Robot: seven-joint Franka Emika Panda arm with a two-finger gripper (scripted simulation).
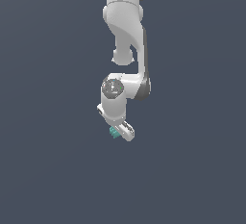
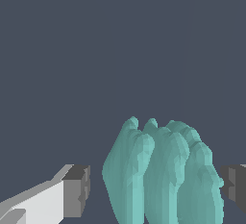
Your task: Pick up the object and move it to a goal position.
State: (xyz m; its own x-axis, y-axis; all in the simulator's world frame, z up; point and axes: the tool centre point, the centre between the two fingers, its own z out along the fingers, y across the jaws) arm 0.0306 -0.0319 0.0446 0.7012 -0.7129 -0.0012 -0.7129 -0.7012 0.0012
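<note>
The object (image 2: 163, 175) is a small teal-green ridged piece standing between my two fingers in the wrist view. One dark finger pad (image 2: 77, 189) sits close beside it with a thin sliver of background showing, and the other pad (image 2: 234, 184) touches its far side. My gripper (image 2: 154, 187) is open around the object. In the exterior view the white arm hangs down and the gripper (image 1: 124, 130) is tilted. The object (image 1: 114, 132) peeks out at the exterior view's left of the fingers.
A plain dark blue-grey background fills both views. The arm's upper links (image 1: 126, 21) come down from the top of the exterior view. No other objects or edges show.
</note>
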